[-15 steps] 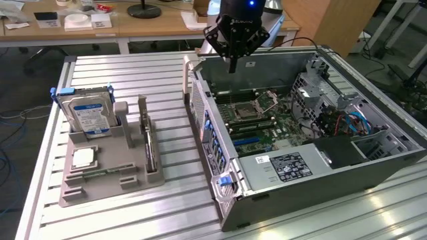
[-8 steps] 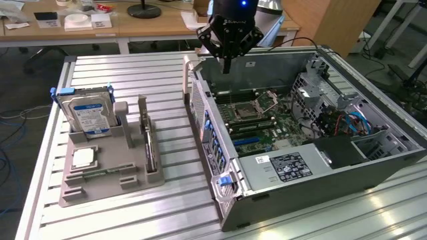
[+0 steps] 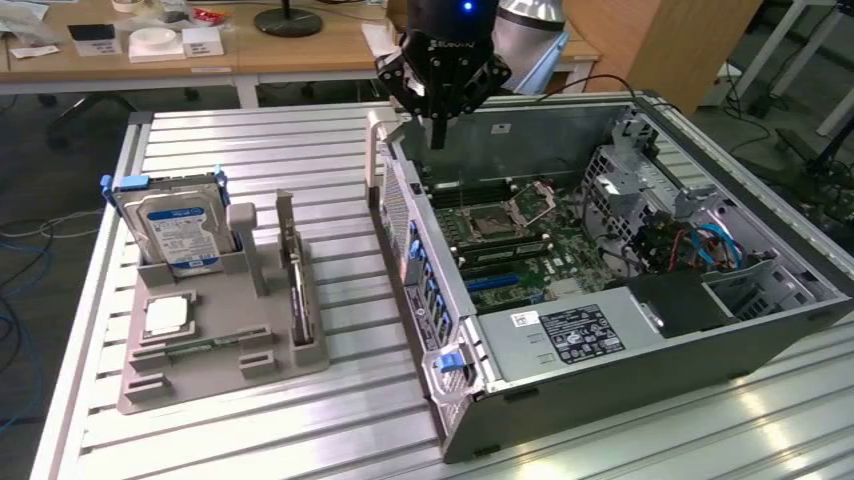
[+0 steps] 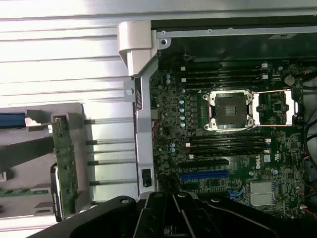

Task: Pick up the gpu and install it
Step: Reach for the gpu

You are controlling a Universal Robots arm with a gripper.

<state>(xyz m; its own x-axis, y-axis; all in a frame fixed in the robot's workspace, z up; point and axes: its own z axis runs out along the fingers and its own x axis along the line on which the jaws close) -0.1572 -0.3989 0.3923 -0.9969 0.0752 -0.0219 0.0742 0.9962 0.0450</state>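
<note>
The black end effector (image 3: 437,138) hangs with its fingers drawn together to a narrow point and nothing between them. Clock directions follow the exterior view, with 12 o'clock farthest from the camera. The tip is poised over the 11 o'clock corner of the open grey metal computer case (image 3: 601,400), which lies on its side on the ribbed aluminium table (image 3: 240,150).

Inside the case a dark green motherboard (image 3: 514,240) covers the floor. It carries an empty square silver-framed processor socket (image 3: 531,207), black memory slots on either side of the socket, and a blue expansion slot (image 3: 501,283) towards 6 o'clock. A grey power supply box with a black-and-white label (image 3: 567,335) fills the 6 o'clock end, and blue cables (image 3: 714,245) run along the 3 o'clock side.

At 9 o'clock from the case, just apart from it, sits a grey moulded plastic holder (image 3: 200,375). The gpu, a thin dark circuit card (image 3: 296,290), stands on edge in the slot along the holder's 3 o'clock side, well apart from the end effector. A silver hard drive with a blue-white label (image 3: 174,235) stands upright at the holder's 12 o'clock end. A square silver processor chip (image 3: 166,316) lies flat in the middle, and a narrow green memory stick (image 3: 200,346) lies just past it towards 6 o'clock.

The silver-grey arm (image 3: 527,30) comes in from 12 o'clock, with the wrist pointing straight down
</note>
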